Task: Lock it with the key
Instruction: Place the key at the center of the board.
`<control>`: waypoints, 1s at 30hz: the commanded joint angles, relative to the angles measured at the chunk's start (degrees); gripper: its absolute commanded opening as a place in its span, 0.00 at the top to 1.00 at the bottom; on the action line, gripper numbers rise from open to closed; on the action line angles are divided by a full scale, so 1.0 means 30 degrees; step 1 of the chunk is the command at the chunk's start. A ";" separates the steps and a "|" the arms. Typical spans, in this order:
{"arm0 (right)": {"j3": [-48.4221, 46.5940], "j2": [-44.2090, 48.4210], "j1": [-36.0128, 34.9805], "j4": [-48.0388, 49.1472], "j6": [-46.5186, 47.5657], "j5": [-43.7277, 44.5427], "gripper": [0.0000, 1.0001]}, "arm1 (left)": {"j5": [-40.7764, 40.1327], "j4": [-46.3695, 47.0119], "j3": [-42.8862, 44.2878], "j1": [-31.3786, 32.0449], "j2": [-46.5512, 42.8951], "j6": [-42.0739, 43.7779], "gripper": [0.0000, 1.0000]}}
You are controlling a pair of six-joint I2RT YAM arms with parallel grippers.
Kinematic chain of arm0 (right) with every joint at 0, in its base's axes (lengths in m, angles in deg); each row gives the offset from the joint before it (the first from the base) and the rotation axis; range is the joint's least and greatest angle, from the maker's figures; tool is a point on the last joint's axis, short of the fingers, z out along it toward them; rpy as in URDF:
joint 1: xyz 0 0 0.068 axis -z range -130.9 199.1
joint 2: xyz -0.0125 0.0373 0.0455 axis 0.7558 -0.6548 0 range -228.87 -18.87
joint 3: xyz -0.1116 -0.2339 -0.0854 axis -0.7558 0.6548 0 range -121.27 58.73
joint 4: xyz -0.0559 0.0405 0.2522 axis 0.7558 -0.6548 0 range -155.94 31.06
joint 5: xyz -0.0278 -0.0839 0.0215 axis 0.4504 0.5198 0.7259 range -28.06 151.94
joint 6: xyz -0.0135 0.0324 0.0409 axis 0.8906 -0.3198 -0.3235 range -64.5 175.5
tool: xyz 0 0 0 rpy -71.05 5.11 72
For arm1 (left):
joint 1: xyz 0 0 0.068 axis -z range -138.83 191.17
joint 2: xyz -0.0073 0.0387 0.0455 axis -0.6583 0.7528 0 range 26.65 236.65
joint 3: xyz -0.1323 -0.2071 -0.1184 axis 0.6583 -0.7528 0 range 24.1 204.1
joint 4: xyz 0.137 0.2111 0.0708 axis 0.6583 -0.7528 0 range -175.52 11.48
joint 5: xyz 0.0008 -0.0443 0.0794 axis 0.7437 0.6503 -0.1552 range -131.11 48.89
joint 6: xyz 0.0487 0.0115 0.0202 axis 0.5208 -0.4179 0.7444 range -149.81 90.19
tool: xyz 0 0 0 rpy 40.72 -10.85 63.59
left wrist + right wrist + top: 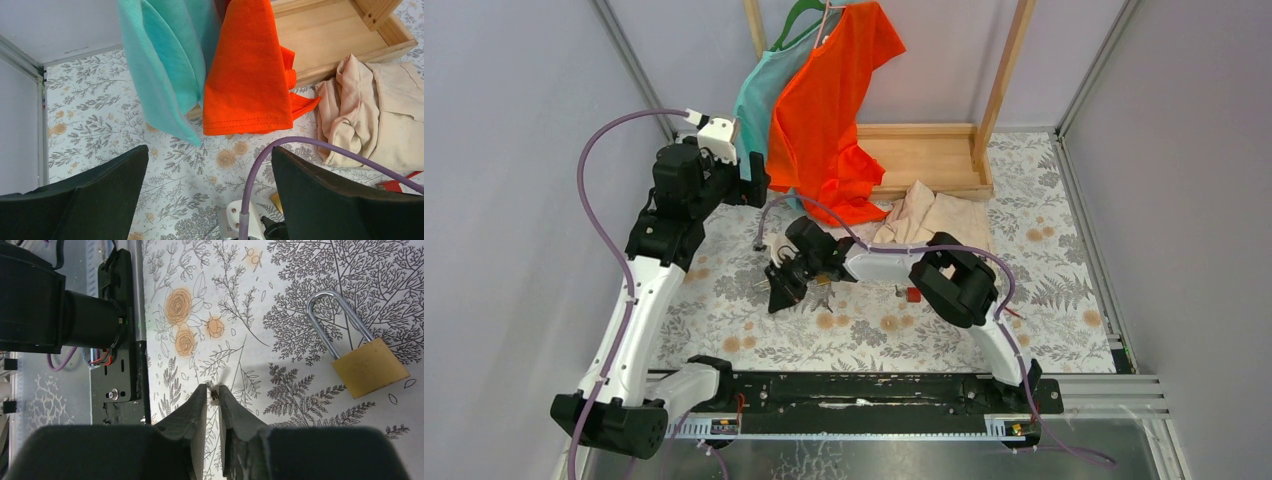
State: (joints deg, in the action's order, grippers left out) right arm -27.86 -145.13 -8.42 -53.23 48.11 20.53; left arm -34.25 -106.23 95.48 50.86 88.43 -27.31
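Observation:
A brass padlock (pixel 370 367) lies flat on the floral tablecloth, and both legs of its steel shackle (pixel 332 322) go into the body. My right gripper (pixel 213 389) is low over the cloth, left of the padlock, jaws a narrow gap apart. A small, blurred metal piece, the key (pixel 215 394), sits at the fingertips; whether it is still pinched does not show. In the top view the right gripper (pixel 781 290) slants to the left, its fingers over the table left of the middle. My left gripper (pixel 210 190) hangs wide open and holds nothing, raised near the hanging shirts (pixel 829 110).
A teal shirt (pixel 165 65) and an orange shirt (pixel 250 75) hang from a wooden rack (pixel 924 155) at the back. Beige cloth (pixel 934 220) lies crumpled at its foot. A small red thing (pixel 912 293) sits by the right arm. The purple cable (pixel 260 170) crosses the left wrist view.

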 commanded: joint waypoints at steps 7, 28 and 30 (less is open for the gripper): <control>-0.1479 0.1491 0.0045 -0.3048 0.2173 0.1324 0.42 | -0.0693 0.0933 -0.0452 -0.0126 -0.1168 -0.1097 0.00; 0.9801 1.5597 0.6975 -0.8363 1.0722 0.4734 0.16 | 0.8301 -0.0459 -0.5414 0.0641 -0.2009 0.5589 0.00; 1.0544 1.6466 0.7873 -0.9000 1.0926 0.4997 0.15 | 0.8047 -0.0463 -0.5830 0.1569 -0.1765 0.6227 0.00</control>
State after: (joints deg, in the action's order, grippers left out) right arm 0.19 -99.93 11.12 -74.41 75.93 31.86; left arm -13.53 -106.69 79.98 52.11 82.46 -15.18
